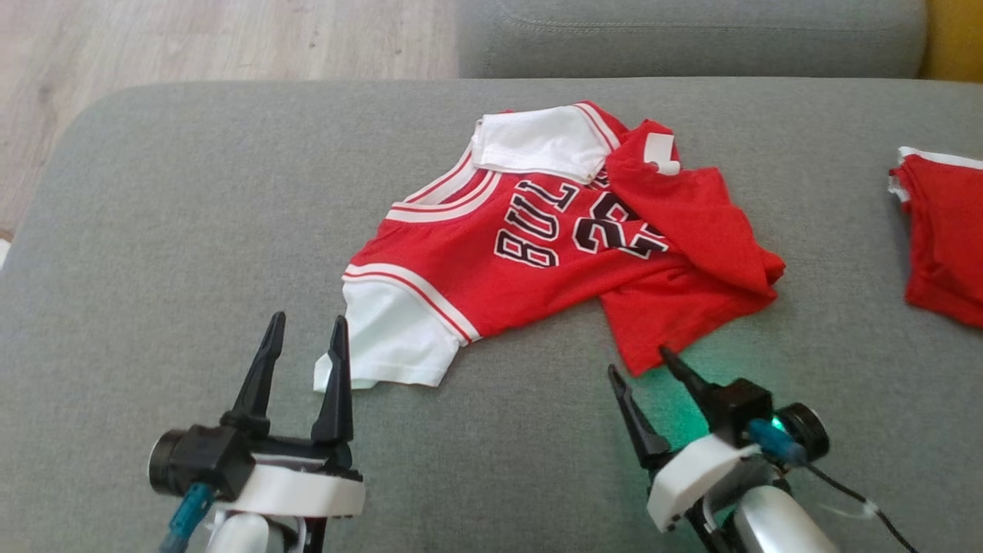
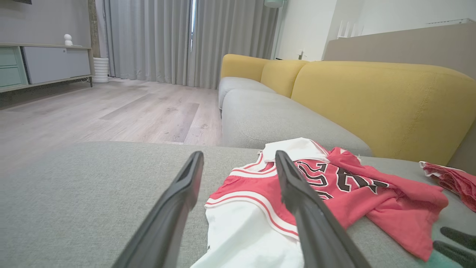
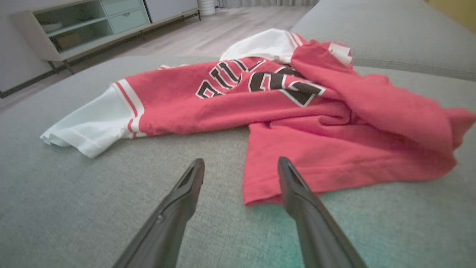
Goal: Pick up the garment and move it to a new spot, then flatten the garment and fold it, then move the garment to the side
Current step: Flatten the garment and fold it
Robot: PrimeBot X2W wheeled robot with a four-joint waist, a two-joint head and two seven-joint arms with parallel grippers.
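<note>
The garment [image 1: 537, 238] is a red jersey with white sleeves and black lettering, lying crumpled on the grey cushion, its right half folded over itself. My left gripper [image 1: 306, 332] stands open just left of the near white sleeve [image 1: 392, 338], with the right finger's tip at the sleeve's edge. In the left wrist view the sleeve [image 2: 245, 230] lies between and beyond the fingers. My right gripper [image 1: 639, 361] is open at the jersey's near red hem corner [image 1: 641, 349]. The right wrist view shows that corner [image 3: 260, 190] between the fingertips.
A second red piece of clothing [image 1: 944, 230] lies at the cushion's right edge. The grey sofa cushion [image 1: 192, 230] ends at wooden floor [image 1: 192, 38] on the far left. A yellow sofa back [image 2: 372, 104] rises behind, and a low cabinet [image 3: 93, 26] stands across the room.
</note>
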